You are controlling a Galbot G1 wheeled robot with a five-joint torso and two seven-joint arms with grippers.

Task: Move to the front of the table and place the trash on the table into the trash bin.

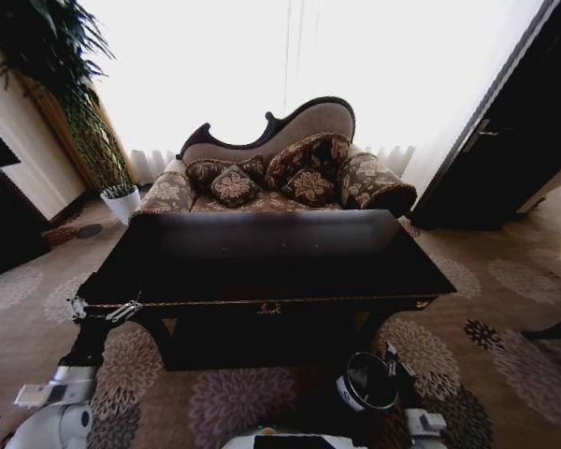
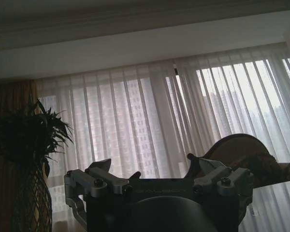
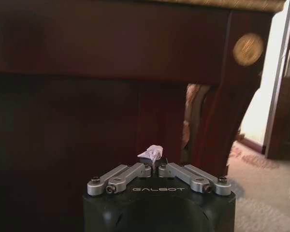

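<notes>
The glossy black table with gold edge trim stands right in front of me. My right gripper is shut on a small white paper wad, low beside the table's front apron and a curved leg. In the head view that arm reaches down at the round black trash bin, which stands on the carpet by the table's front right. My left gripper hovers at the table's front left corner; in the left wrist view it is open with nothing in it.
A patterned sofa with several cushions stands behind the table. A white plant pot and a tall plant are at the back left. A dark door is on the right. Flowered carpet lies on both sides.
</notes>
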